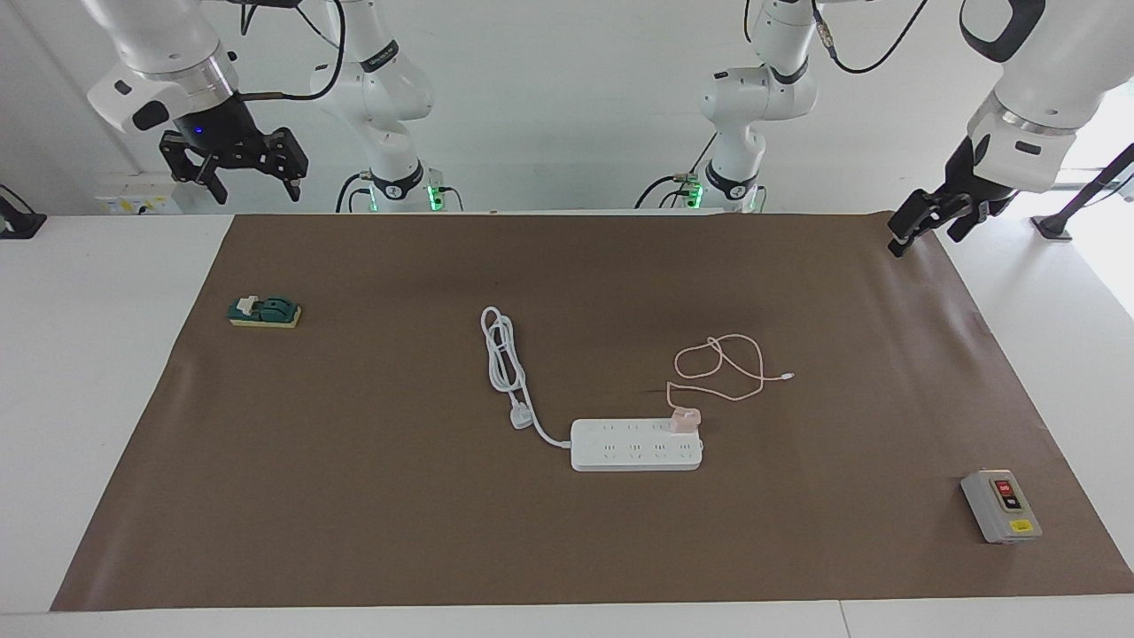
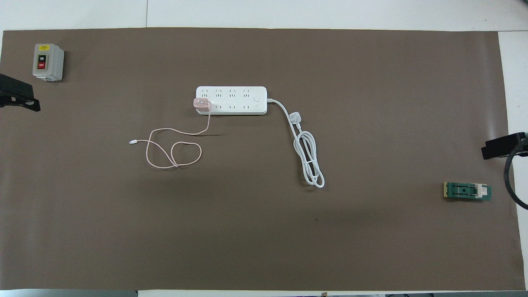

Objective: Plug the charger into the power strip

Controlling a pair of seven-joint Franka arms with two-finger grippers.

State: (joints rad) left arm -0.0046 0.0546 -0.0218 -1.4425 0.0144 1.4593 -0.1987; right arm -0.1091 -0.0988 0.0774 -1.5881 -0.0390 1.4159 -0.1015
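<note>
At upper left of the facing view, the right gripper (image 1: 241, 180) hangs in the air, jaws spread wide, holding nothing. Below it, at left, a green switch block (image 1: 264, 312) lies on the brown mat (image 1: 354, 496). At centre, the power strip (image 1: 636, 445) lies flat, its white cord (image 1: 505, 359) coiled alongside. The charger (image 1: 684, 420) sits on the strip's upper right corner socket, its pink cable (image 1: 728, 365) looped just above. At lower right stands a grey switch box (image 1: 1000, 506). At upper right, the left gripper (image 1: 921, 230) hangs over the mat's corner, empty, jaws wide.
</note>
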